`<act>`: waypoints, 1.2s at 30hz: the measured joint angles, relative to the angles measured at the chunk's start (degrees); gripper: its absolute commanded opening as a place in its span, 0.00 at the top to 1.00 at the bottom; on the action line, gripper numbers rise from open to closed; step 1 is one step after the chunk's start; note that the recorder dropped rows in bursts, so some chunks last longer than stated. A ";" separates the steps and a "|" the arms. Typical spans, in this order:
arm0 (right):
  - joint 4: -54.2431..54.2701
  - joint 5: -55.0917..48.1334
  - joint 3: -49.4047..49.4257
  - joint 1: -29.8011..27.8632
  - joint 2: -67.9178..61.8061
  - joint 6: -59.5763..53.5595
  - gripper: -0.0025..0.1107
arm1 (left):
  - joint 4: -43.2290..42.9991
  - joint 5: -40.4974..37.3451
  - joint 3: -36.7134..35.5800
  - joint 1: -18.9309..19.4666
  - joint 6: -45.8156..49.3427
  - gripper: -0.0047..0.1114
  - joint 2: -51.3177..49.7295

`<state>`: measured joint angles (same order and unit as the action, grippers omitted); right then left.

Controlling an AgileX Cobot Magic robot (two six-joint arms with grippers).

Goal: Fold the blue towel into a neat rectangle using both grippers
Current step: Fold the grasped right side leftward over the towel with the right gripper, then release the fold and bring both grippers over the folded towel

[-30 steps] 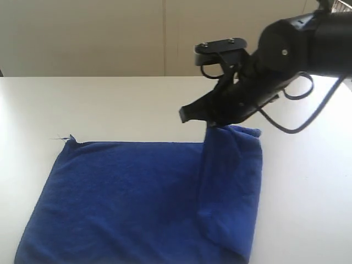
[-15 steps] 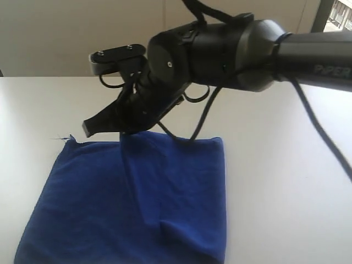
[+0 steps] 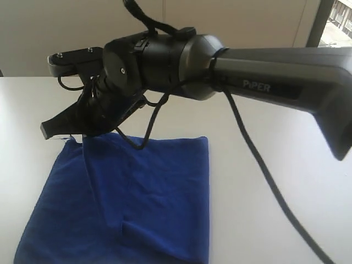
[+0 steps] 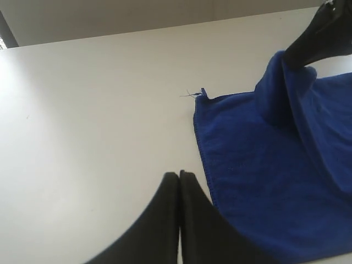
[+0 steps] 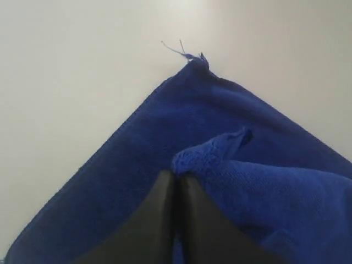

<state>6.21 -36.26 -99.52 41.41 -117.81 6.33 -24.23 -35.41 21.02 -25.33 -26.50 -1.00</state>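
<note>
Corner of blue towel (image 3: 159, 187) clamped in right claw (image 5: 176, 181); left claw (image 4: 179, 179) together over table (image 3: 33, 99).

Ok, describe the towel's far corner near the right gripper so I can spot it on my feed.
On the white table, the blue towel lies partly folded. Follow its far edge to the left end in the exterior view, beside the right gripper. That corner, unlike the other far one, has a wisp of loose thread sticking out.
</note>
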 measured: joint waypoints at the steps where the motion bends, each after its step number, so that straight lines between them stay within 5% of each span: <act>1: 0.61 0.27 0.00 0.16 -0.60 0.00 0.75 | 0.00 0.00 0.00 0.00 0.00 0.96 0.00; 5: 2.34 2.11 0.00 0.19 -1.84 0.00 0.40 | 0.00 0.00 0.00 0.00 0.00 0.96 0.00; 8: 2.58 4.26 0.00 0.28 -1.62 -0.82 0.32 | 0.00 0.00 0.00 0.00 0.00 0.96 0.00; 19: -18.98 -7.25 -0.21 -5.20 5.43 -0.35 0.71 | 1.28 0.69 0.00 0.00 0.00 0.96 0.00; 24: -20.49 -10.37 6.51 -12.01 3.65 -1.93 0.98 | 12.45 6.84 0.00 0.00 0.91 0.96 -2.45; 29: -20.29 -8.11 14.16 -14.96 1.45 -2.65 0.98 | 27.40 5.80 2.33 0.00 17.72 0.96 -17.00; 36: -8.25 -0.66 23.99 -14.96 1.45 -8.45 0.98 | 29.84 -1.36 27.18 0.00 33.92 0.96 -53.38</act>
<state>-2.04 -36.92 -75.53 26.45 -116.36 -2.12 5.60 -36.77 48.20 -25.33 7.42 -54.39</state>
